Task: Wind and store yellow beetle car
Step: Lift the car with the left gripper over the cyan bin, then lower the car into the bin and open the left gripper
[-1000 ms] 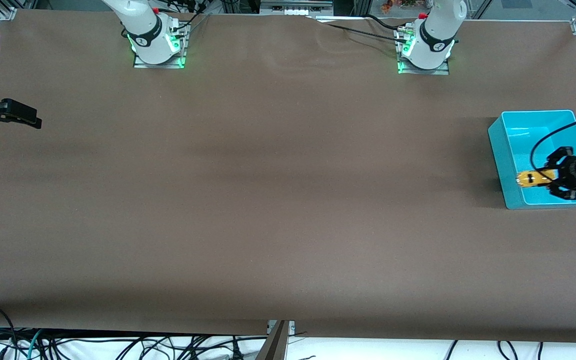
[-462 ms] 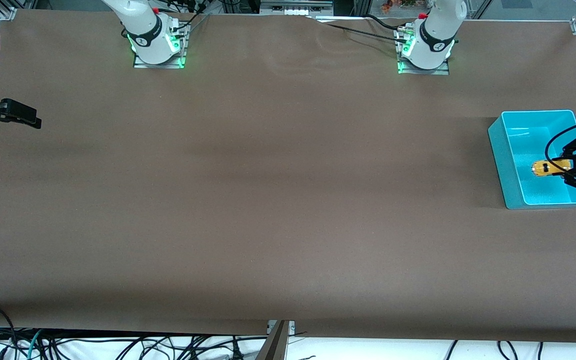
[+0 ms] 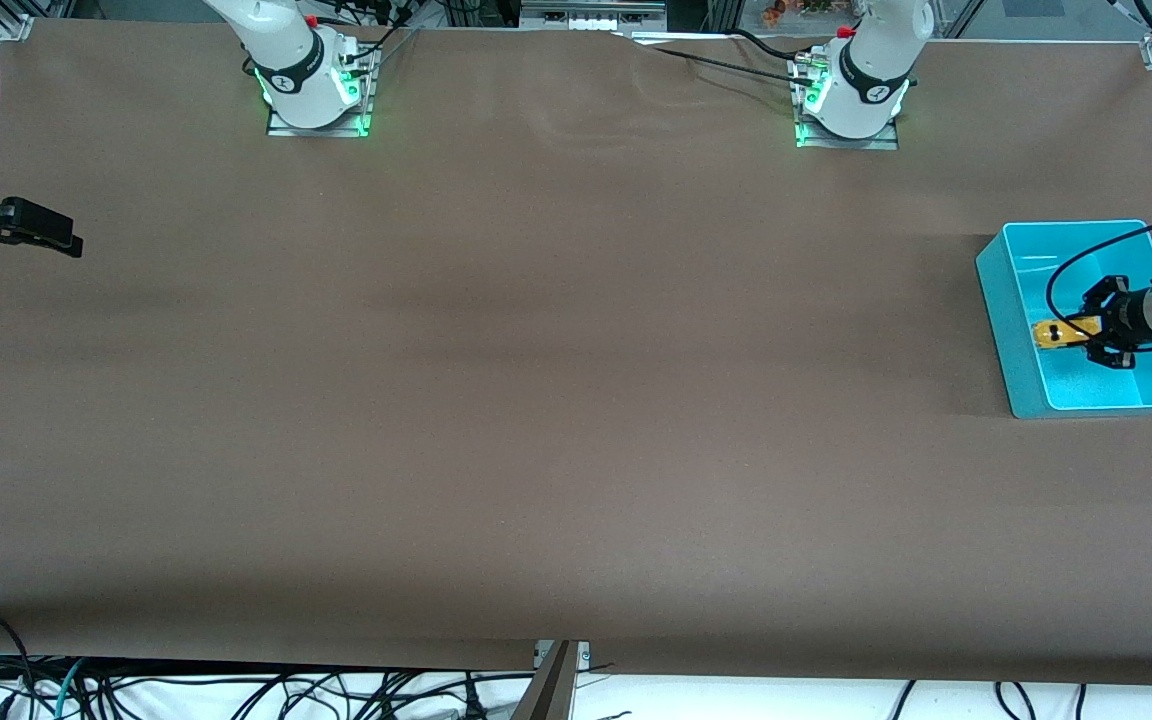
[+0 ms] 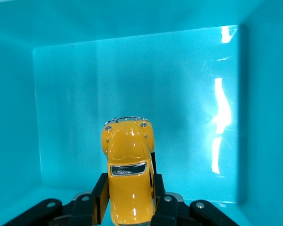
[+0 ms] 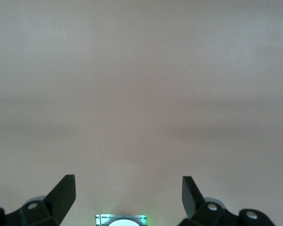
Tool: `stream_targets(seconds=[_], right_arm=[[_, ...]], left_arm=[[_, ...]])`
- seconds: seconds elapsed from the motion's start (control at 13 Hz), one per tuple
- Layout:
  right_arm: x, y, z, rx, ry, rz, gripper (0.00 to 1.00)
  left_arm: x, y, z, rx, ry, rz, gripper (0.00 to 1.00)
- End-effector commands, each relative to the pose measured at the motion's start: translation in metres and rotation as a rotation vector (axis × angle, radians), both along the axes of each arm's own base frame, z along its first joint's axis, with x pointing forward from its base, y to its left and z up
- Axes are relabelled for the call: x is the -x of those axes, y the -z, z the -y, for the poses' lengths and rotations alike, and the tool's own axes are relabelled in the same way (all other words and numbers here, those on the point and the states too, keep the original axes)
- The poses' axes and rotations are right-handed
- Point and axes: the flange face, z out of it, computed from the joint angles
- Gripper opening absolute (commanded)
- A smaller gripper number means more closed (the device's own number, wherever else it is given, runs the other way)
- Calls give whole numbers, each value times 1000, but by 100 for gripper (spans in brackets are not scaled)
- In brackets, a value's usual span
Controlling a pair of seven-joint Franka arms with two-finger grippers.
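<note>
Here the small bright yellow domed toy beetle car (image 3: 1058,332) is half covered in the front view, only its nose end showing past the left gripper (image 3: 1086,333), whose black fingers pinch its sides; the arm's white wrist is cut off by the picture's edge at about three o'clock. The car hangs inside the open teal plastic bin (image 3: 998,300), which stands on the brown-covered bench (image 3: 556,400) at the left arm's end, and whether the wheels touch the bin's floor cannot be told from either view. The left wrist view gives what the front one lacks: the car's roof, dark window and chrome bumper (image 4: 127,169), one finger (image 4: 100,197) pressed to each flank, and the bin's glossy floor and walls (image 4: 9,117) all around, though the car's tail is cut off at six o'clock. The right gripper (image 3: 41,230) waits over the bench's right-arm end, at nine o'clock in the front view, its arm mostly out of frame. Only the right wrist view shows its fingers (image 5: 63,193) spread wide and holding nothing, above bare brown cover.
</note>
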Motion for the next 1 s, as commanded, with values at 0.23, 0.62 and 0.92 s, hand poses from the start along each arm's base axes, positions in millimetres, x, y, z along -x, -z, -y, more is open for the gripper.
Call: stream_targets(seconds=[0.23,0.62,0.92], right_arm=[[3,-6,2,-6,17,11,100],[3,-6,2,-6,18,10,100],[3,-6,2,-6,17,11,100]], left_arm=[[62,9,10,-19,49,44,0],[108,26,-6,-63,63,53,0],[107,27,-6,-65,62,58,38]])
